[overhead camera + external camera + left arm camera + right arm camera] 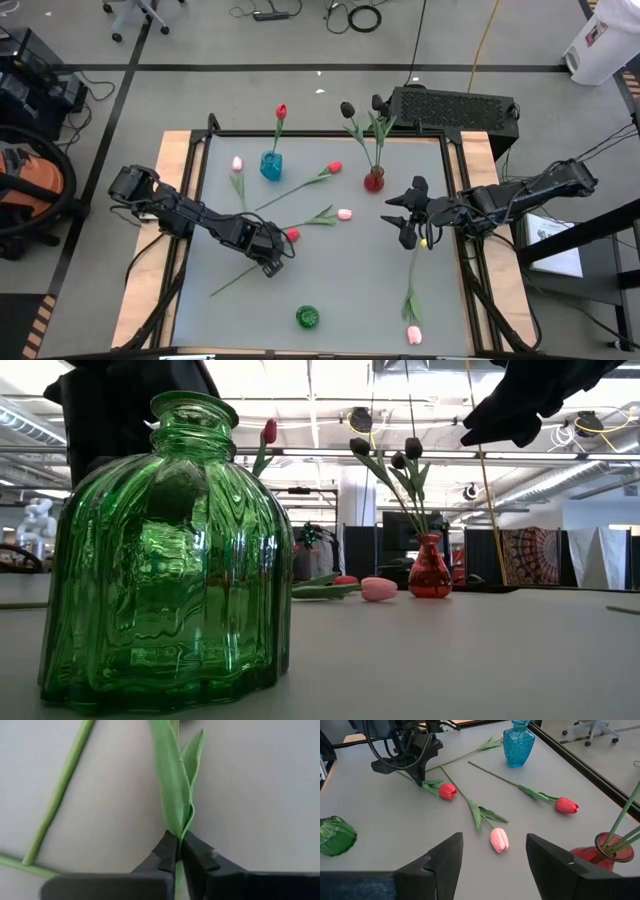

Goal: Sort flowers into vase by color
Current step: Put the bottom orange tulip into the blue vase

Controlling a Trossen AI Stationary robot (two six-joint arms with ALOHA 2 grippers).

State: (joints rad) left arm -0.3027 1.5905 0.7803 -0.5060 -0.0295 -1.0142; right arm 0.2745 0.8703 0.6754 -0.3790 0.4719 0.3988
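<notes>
Red tulip (291,235) lies on the table (350,280), up-left of the green vase (307,317); stem partly hidden under the left gripper (272,262), bud out of frame in left wrist view. Fingers pinched shut on the stem just below its leaf (172,780), arm stretched low. Right gripper (402,222) hovers right of that vase, fingers spread, empty.

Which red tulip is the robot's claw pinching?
The red tulip lying mid-table, its stem pinched by the left gripper. The others: one in the blue vase, one lying untouched.
</notes>
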